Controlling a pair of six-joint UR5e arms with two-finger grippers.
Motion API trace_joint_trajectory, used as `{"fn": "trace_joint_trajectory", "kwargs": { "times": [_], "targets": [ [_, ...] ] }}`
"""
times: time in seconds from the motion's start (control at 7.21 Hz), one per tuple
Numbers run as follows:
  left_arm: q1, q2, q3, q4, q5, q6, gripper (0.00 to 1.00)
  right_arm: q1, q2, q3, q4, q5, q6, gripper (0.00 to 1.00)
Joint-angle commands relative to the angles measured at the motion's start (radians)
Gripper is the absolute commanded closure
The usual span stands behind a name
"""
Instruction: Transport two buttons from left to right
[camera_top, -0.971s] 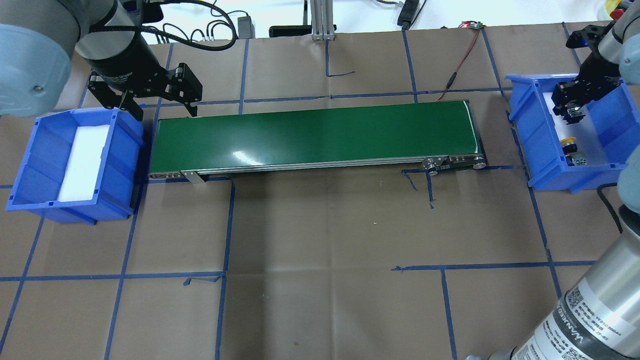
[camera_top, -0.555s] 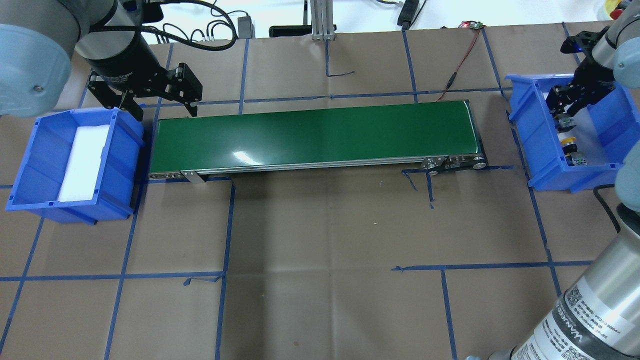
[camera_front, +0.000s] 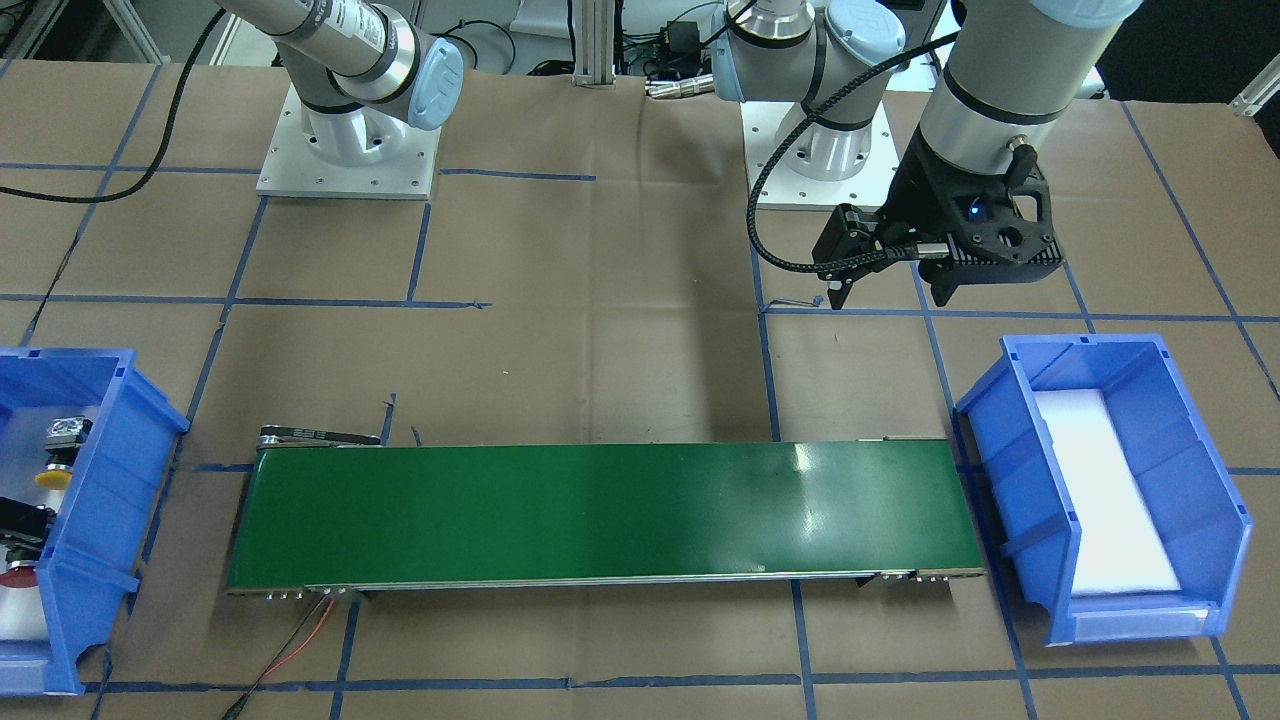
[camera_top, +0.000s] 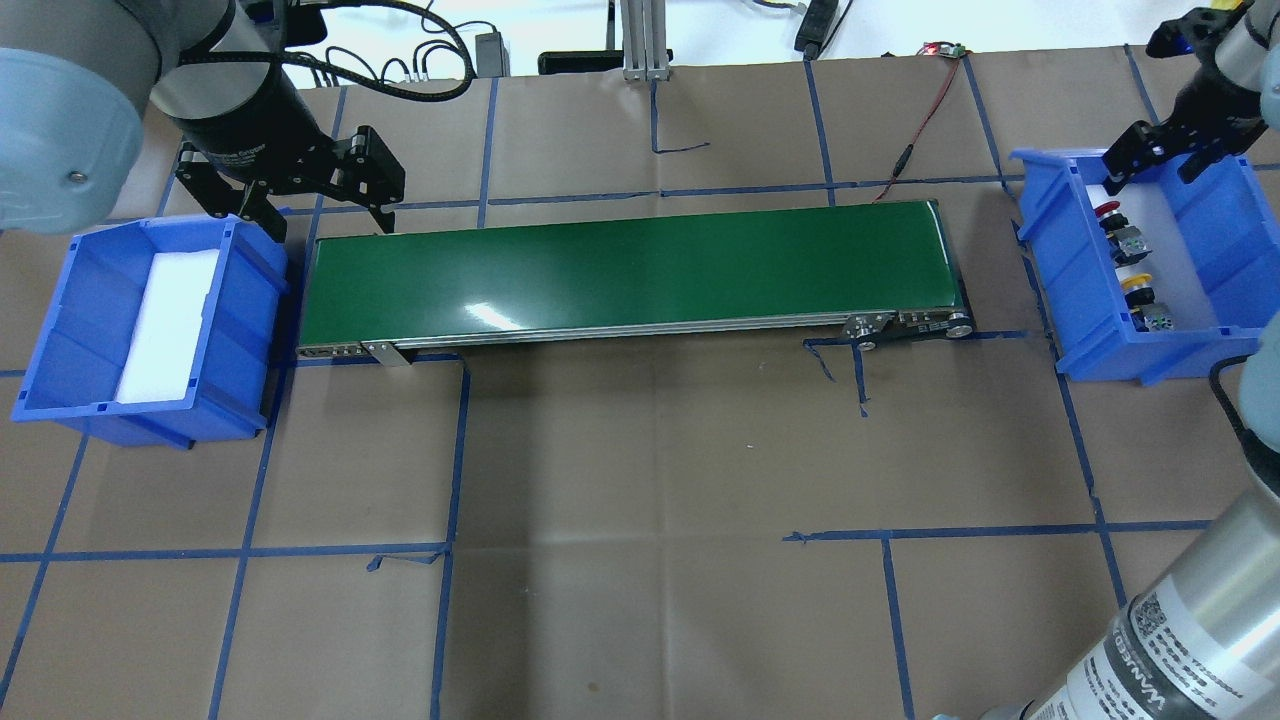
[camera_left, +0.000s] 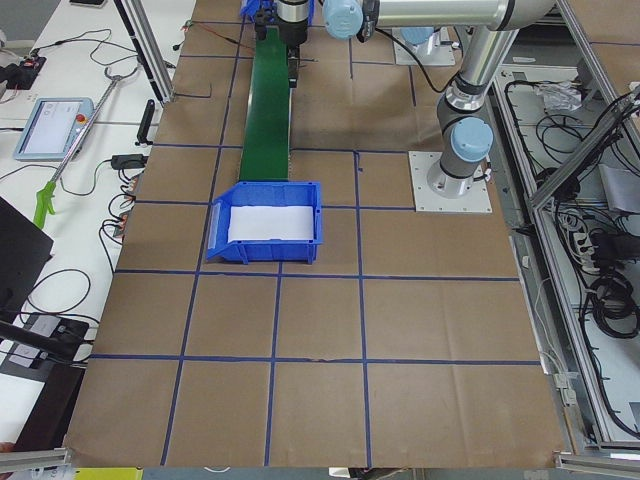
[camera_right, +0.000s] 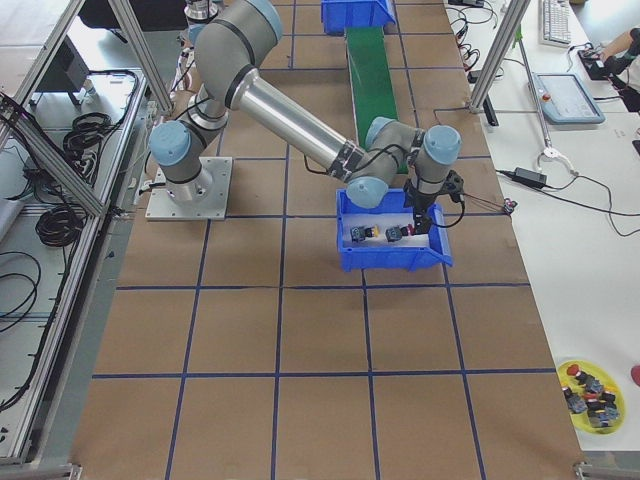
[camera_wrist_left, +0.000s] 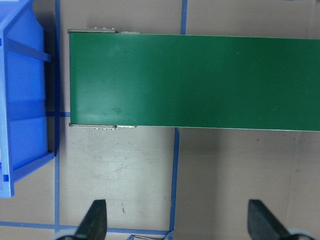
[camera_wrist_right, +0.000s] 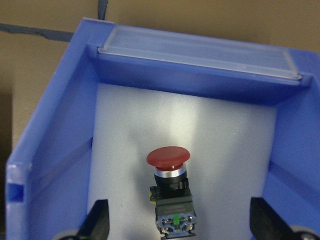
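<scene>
The right gripper (camera_top: 1149, 180) hangs with its fingers spread wide and empty over the bin (camera_top: 1060, 270) just past the belt's (camera_top: 620, 270) right end. Directly below it the red button (camera_wrist_right: 170, 190) lies on its side on white foam, apart from both fingers. The yellow button (camera_top: 1147, 302) lies in the same bin, a little nearer the robot, not touching the red one.

Each button looks light and rigid: a hard plastic body with a smooth domed cap. The cap is the poor place to grip, since its rounded edge would likely slip out from between flat fingers. The better hold is across the black body or the squarer rear block, where the sides are flatter. Lying on soft foam, a button may rock or roll when nudged, so the fingers should close evenly from both sides.

The left gripper (camera_top: 328, 224) is also wide and empty, raised near the belt's left end. The bin (camera_top: 60, 320) past that end shows only foam, so the transfer looks complete.
</scene>
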Motion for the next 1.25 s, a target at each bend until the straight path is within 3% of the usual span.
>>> {"fn": "trace_joint_trajectory", "kwargs": {
  "times": [0.0,0.28,0.69,0.83,1.11],
  "targets": [
    [-0.002,0.000,0.001,0.000,0.000,-0.002,0.00,0.007,-0.120,0.007,0.079,-0.006,0.011,0.00],
    [0.000,-0.002,0.002,0.000,0.000,-0.002,0.00,0.068,-0.220,0.006,0.255,0.007,0.062,0.00],
    [0.000,0.000,0.003,0.000,0.000,-0.002,0.00,0.230,-0.341,0.006,0.401,0.006,0.420,0.00],
    [0.000,-0.002,0.003,0.000,0.000,-0.002,0.00,0.345,-0.369,0.009,0.425,0.000,0.582,0.00],
    [-0.002,-0.002,0.003,0.000,-0.001,-0.006,0.00,0.519,-0.366,0.013,0.419,-0.005,0.636,0.00]
  ]
}}
